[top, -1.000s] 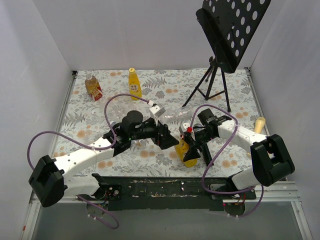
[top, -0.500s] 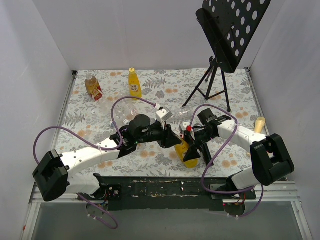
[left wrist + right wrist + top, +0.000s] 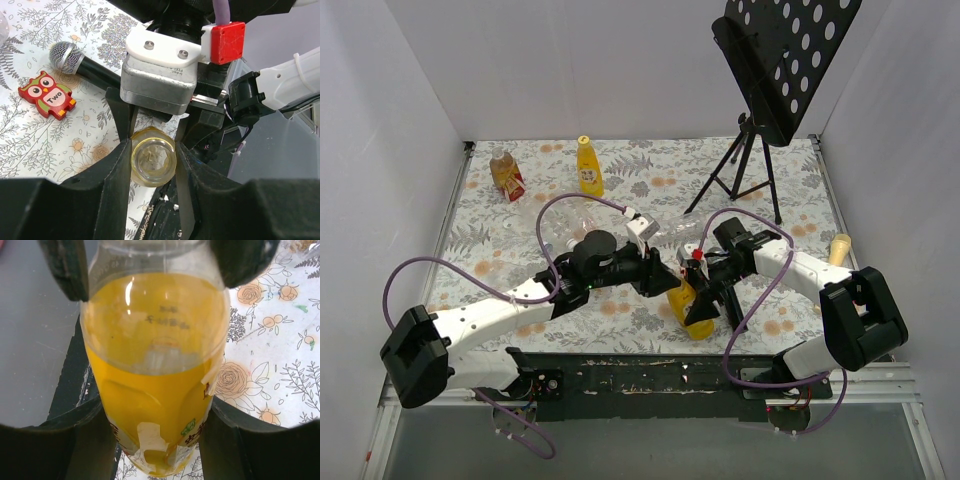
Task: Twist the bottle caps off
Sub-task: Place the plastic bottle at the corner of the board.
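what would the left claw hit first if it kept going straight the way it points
The bottle cap between its fingers, topping the yellow bottle; the right claw sits just behind, though depth is unclear.

**Gloss on plastic, matt on cloth**

By the table's near edge, the clear plastic bottle with a yellow label (image 3: pixel 155 365) is smooth and glossy, streaked with highlights. The left gripper (image 3: pixel 153 155) has fingers (image 3: pixel 117 170) of matt black plastic. A grey metal block (image 3: pixel 157 87) looks dull and brushed under a smooth white plastic plate (image 3: pixel 160 47). The black microphone (image 3: pixel 90 65) has a shiny metal mesh head. The flowered tablecloth (image 3: pixel 790 200) is matt. The perforated black music stand (image 3: pixel 785 50) looks like matt metal.
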Action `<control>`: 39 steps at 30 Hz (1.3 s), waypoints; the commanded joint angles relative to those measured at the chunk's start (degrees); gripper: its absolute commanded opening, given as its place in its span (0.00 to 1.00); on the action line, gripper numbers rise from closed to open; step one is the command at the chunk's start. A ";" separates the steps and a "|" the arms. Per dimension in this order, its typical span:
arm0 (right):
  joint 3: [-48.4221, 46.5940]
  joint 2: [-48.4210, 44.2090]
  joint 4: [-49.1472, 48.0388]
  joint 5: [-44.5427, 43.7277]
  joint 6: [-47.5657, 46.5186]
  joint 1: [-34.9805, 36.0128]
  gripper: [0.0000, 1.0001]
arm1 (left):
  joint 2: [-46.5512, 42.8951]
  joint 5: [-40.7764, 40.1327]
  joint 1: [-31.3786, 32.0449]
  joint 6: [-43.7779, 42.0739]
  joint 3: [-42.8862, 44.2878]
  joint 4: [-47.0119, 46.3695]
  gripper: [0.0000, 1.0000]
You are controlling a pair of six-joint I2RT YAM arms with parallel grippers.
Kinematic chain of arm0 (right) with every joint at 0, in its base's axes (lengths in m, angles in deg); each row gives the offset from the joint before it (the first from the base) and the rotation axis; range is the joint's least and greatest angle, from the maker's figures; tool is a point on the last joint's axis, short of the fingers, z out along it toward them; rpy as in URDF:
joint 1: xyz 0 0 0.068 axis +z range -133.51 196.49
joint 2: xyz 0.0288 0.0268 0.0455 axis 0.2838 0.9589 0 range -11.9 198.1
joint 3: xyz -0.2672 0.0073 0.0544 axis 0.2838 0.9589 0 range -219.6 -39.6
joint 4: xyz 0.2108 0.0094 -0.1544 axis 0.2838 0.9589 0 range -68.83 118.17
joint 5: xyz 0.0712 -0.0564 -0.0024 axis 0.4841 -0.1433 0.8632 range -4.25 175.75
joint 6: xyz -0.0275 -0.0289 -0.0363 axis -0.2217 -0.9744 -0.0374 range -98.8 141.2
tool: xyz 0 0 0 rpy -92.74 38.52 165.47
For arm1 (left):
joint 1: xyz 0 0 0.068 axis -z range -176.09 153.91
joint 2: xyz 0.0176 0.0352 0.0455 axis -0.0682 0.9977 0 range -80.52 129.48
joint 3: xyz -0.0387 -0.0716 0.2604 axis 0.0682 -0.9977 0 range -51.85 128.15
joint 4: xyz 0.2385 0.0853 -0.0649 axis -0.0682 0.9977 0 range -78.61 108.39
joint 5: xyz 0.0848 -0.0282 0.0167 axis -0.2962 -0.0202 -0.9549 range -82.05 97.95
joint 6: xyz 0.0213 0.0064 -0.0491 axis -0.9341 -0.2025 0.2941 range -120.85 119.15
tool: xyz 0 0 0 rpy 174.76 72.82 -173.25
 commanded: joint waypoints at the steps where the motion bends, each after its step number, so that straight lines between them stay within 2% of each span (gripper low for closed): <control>1: -2.19 -1.04 0.53 3.84 -3.37 0.14 0.51 | -4.39 -1.10 -0.46 3.04 0.66 0.48 0.00; 6: -2.63 -1.40 1.23 4.11 -3.37 0.14 0.79 | -5.36 -1.89 -0.46 2.87 0.75 4.09 0.00; 8: -2.72 -1.22 1.32 3.84 -3.37 0.14 0.83 | -6.41 -2.50 -0.46 2.69 0.75 5.50 0.00; 14: -2.89 -1.22 1.50 3.67 -3.37 0.14 0.83 | -8.61 -4.17 -0.46 1.55 1.80 8.23 0.00; 21: -3.25 -2.10 1.50 3.66 -3.19 -1.18 0.83 | -8.96 -8.30 -0.46 -2.40 5.40 17.27 0.00; 27: -2.54 -0.61 -0.34 8.31 -0.91 -1.00 0.83 | -4.93 -6.81 -0.46 -2.23 7.60 14.65 0.00; 30: -2.02 0.62 -3.23 10.26 3.03 -0.22 0.83 | -1.94 -6.46 -0.46 -2.14 9.53 12.10 0.00; 34: 0.88 0.54 -14.21 8.16 13.40 1.45 0.83 | 0.88 -6.81 -0.46 -2.58 12.34 11.13 0.00; 39: 2.82 1.15 -22.83 5.69 23.60 2.25 0.75 | 0.01 -7.51 -0.46 -2.15 11.74 8.94 0.00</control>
